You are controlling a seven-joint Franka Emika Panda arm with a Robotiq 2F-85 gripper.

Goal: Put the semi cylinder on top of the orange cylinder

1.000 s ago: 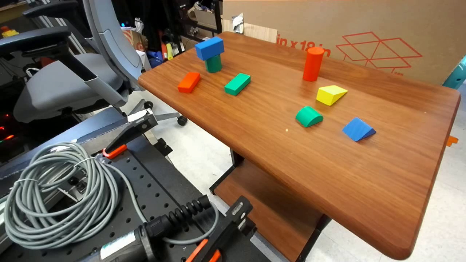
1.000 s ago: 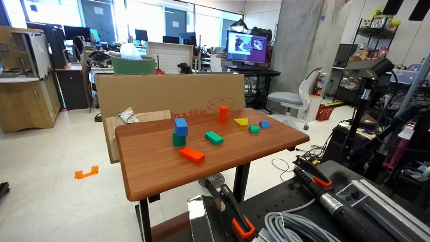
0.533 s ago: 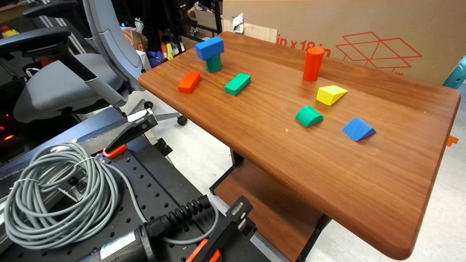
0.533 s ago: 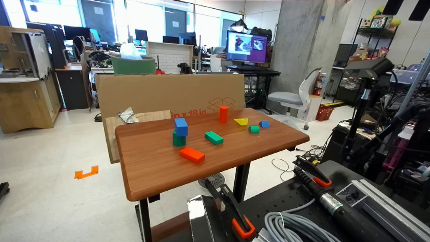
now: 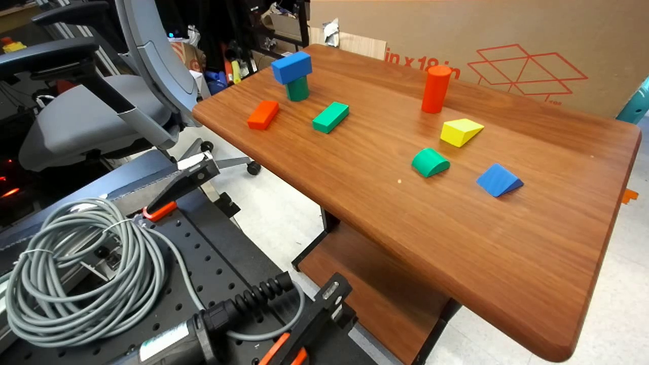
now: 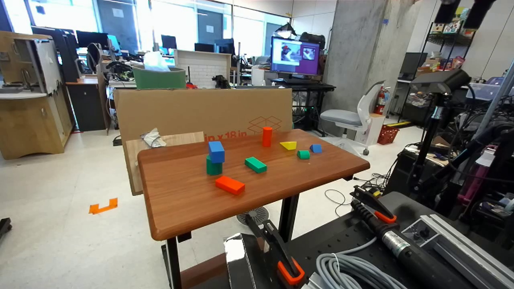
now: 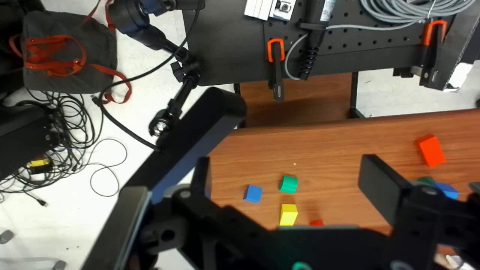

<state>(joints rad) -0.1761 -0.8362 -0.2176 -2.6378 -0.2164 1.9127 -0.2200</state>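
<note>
The gripper [image 6: 457, 23] and the worktop [image 6: 180, 200], in an exterior view

The orange cylinder [image 6: 267, 137] stands upright near the far edge; the semi cylinder [image 6: 303, 154] lies apart from it, near the yellow wedge [image 6: 289, 145] and small blue block [image 6: 316, 148]; a larger blue block [image 6: 216, 152] rests on a dark green block [image 6: 214, 168]; high up, the gripper's jaws stand apart.

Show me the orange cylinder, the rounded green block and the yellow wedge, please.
Orange cylinder [image 5: 436, 91], exterior view: upright side.
Rounded green block [image 5: 429, 160], exterior view: curved top.
Yellow wedge [image 5: 463, 126], exterior view: top face.
</note>
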